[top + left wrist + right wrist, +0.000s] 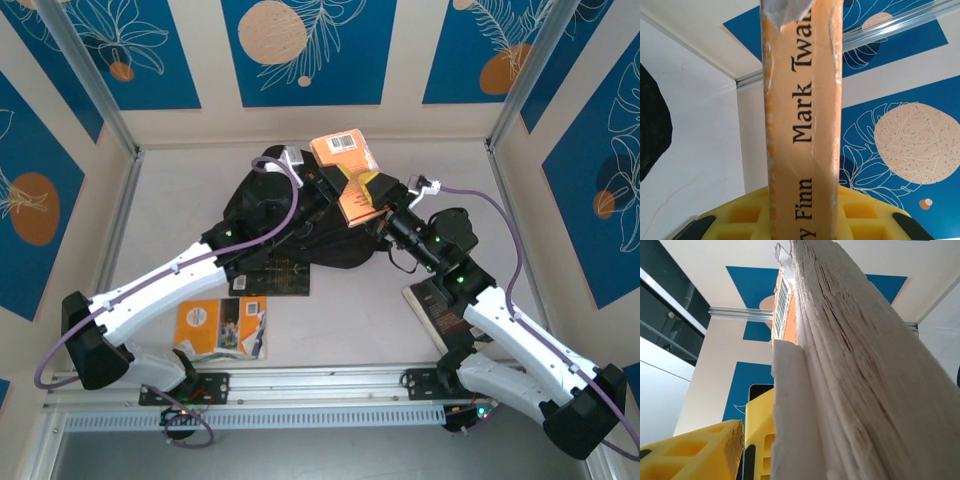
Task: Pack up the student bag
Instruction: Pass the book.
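**Figure.** Transfer of a worn orange paperback book (345,160) above the large black fabric student bag (335,250), which lay slumped at the middle of the pale worktop (180,220), directly below the book.

**Risks.** The book was judged liable to slip or twist, since it was pinched midway along its spine by a single claw and its cover looked frayed. A drop would probably have landed it on the closed fabric, not inside. No open mouth of the bag could be made out, so an insertion could have been blocked. The two claws were crowded together, and a collision was considered possible.

**Pose.** The left arm was stretched forward over the bag. The left claw (802,220) was clamped on the book, with the spine facing its camera. The right arm was bent inward from the other side. The right claw (372,190) was set around the page edge with its jaws apart; the one visible yellow finger (695,450) was held clear of the book.
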### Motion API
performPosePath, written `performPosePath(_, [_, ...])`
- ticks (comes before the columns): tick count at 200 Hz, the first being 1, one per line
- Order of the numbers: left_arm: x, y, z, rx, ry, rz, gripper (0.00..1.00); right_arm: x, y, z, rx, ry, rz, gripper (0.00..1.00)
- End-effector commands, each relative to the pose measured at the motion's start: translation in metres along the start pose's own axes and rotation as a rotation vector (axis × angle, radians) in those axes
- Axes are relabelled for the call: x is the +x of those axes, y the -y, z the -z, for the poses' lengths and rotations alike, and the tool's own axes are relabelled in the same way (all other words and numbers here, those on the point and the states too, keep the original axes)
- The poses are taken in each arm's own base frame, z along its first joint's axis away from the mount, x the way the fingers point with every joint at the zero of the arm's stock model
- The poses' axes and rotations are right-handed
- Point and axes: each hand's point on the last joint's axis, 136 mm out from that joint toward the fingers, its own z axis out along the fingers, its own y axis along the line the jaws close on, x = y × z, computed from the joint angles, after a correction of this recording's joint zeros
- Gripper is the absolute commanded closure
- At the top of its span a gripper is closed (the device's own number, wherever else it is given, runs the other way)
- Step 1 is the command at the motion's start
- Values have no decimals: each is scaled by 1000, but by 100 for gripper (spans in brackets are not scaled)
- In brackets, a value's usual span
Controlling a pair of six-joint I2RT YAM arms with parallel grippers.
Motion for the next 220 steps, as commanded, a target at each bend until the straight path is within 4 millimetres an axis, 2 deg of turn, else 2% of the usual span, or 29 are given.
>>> performPosePath(1, [-29, 30, 14, 71, 98, 2, 70, -15, -9, 9, 7, 61, 9, 100])
performPosePath(8, [-29, 28, 16, 66, 97, -5, 63, -16, -7, 11, 13, 62, 6, 100])
performPosePath(15, [-30, 28, 18, 64, 100, -8, 62, -17, -6, 12, 17, 63, 4, 100])
performPosePath(39, [-28, 27, 21, 79, 94, -7, 74, -18, -12, 13, 19, 51, 20, 100])
performPosePath(52, [-25, 26, 19, 80, 75, -2, 75, -17, -15, 12, 12, 38, 30, 100])
performPosePath(62, [-22, 27, 18, 79, 60, -5, 69, -16, -18, 10, 4, 26, 29, 100])
performPosePath(84, [-22, 26, 19, 71, 47, -25, 41, -12, -21, 9, -4, -9, 40, 100])
performPosePath(96, [-23, 22, 20, 46, 36, -39, 31, -9, -23, 11, -9, -25, 50, 100])
performPosePath(133, [-21, -14, 25, -70, 1, -53, 29, -7, -13, 20, 13, -36, 58, 100])
performPosePath(166, [-21, -34, 37, -153, -48, -62, 23, -7, -6, 28, 26, -41, 65, 100])
performPosePath(190, [-18, -40, 34, -155, -78, -37, 17, -4, -5, 30, 16, -58, 54, 100])
performPosePath(220, [-7, -34, 11, -113, -150, -28, 14, 4, -9, 30, -4, -108, 49, 100])
